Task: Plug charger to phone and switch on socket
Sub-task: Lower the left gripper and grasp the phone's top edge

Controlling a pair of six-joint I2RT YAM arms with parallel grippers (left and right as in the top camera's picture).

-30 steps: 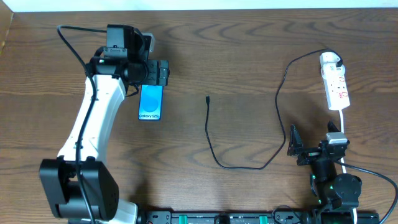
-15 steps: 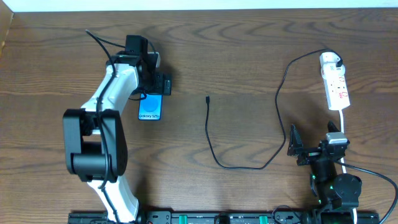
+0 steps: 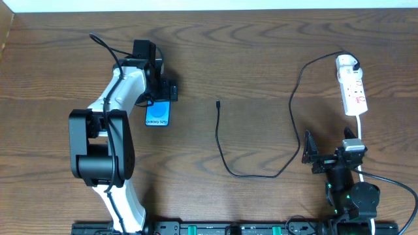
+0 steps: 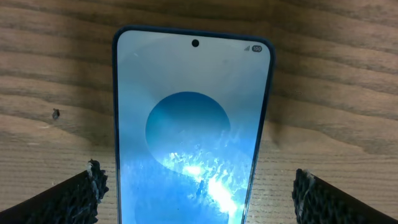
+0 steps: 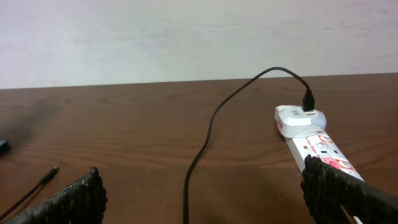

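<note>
Two pincers, and both stand spread wide, with nothing between their pads. My left pincer (image 4: 199, 193) hangs directly over the Galaxy S25 phone (image 4: 193, 124). The phone lies flat on the wooden table (image 3: 261, 52), screen up and lit blue, in the gap between the two fingers and touching neither.

My right pincer (image 5: 202, 186) sits low and looks along the table. Ahead of it, on the side of its right finger, lies the white power strip (image 5: 323, 152). The white adapter (image 5: 301, 118) is plugged into its far end. From there the black charger cable (image 3: 222, 150) arcs across in front of the pincer. Its plug tip (image 3: 217, 103) rests on bare wood ahead and to the left — well apart from the phone. Whether the red switch is on, I cannot tell.
</note>
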